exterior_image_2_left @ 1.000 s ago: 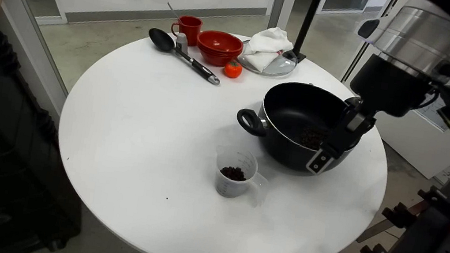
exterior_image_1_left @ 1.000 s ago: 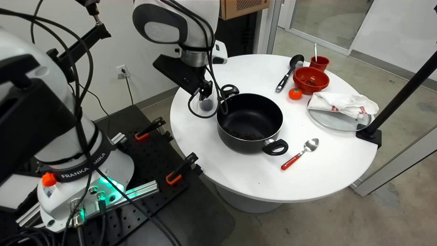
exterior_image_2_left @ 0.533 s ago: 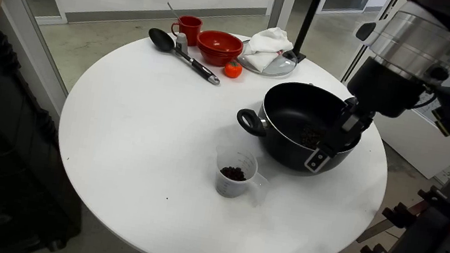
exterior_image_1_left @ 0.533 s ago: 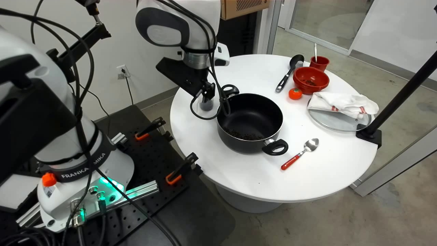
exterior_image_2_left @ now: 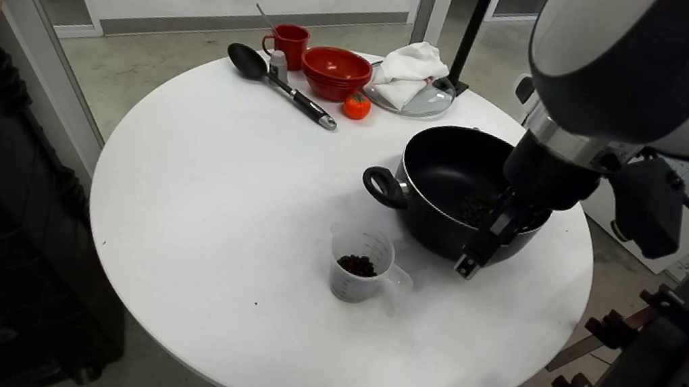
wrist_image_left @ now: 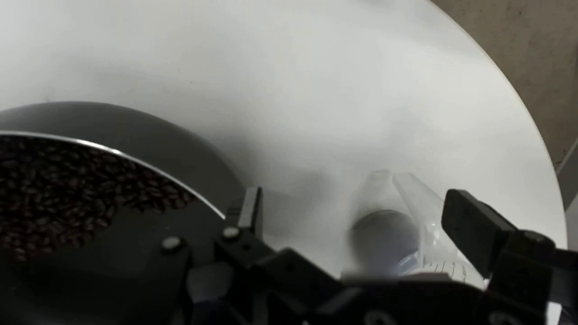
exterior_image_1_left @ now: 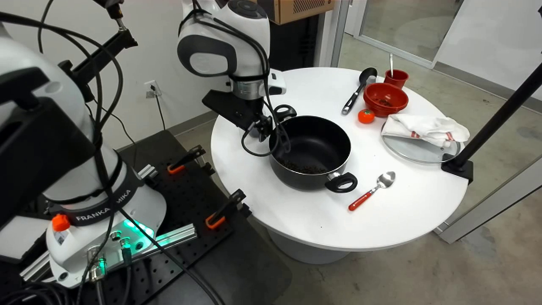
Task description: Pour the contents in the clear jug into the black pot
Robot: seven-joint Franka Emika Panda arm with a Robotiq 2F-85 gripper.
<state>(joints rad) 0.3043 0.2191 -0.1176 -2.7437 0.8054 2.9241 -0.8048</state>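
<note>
The clear jug (exterior_image_2_left: 344, 287) stands upright on the table with dark beans in it, its handle toward my gripper. In an exterior view the jug (exterior_image_1_left: 254, 132) is mostly hidden behind my gripper. In the wrist view the jug's handle and marked wall (wrist_image_left: 417, 194) appear between my fingers, the rest cut off. The black pot (exterior_image_1_left: 292, 181) stands beside the jug with dark beans on its bottom; it also shows at left in the wrist view (wrist_image_left: 171, 135). My gripper (wrist_image_left: 354, 207) is open and empty. In an exterior view it (exterior_image_2_left: 467, 265) is in front of the pot's wall, apart from the jug.
A red-handled spoon (exterior_image_1_left: 372, 190) lies near the pot. Farther off are a tomato (exterior_image_2_left: 356, 106), red bowls (exterior_image_2_left: 335, 76), a red mug (exterior_image_2_left: 289, 45), a black ladle (exterior_image_2_left: 279, 81) and a glass lid (exterior_image_2_left: 429, 107) under a white cloth (exterior_image_2_left: 411, 67). Cables (exterior_image_1_left: 266, 152) hang beside the gripper.
The arm has come lower and the wrist has tilted. The fingertip has moved down and slightly toward the jug. The jug and the pot have not moved.
</note>
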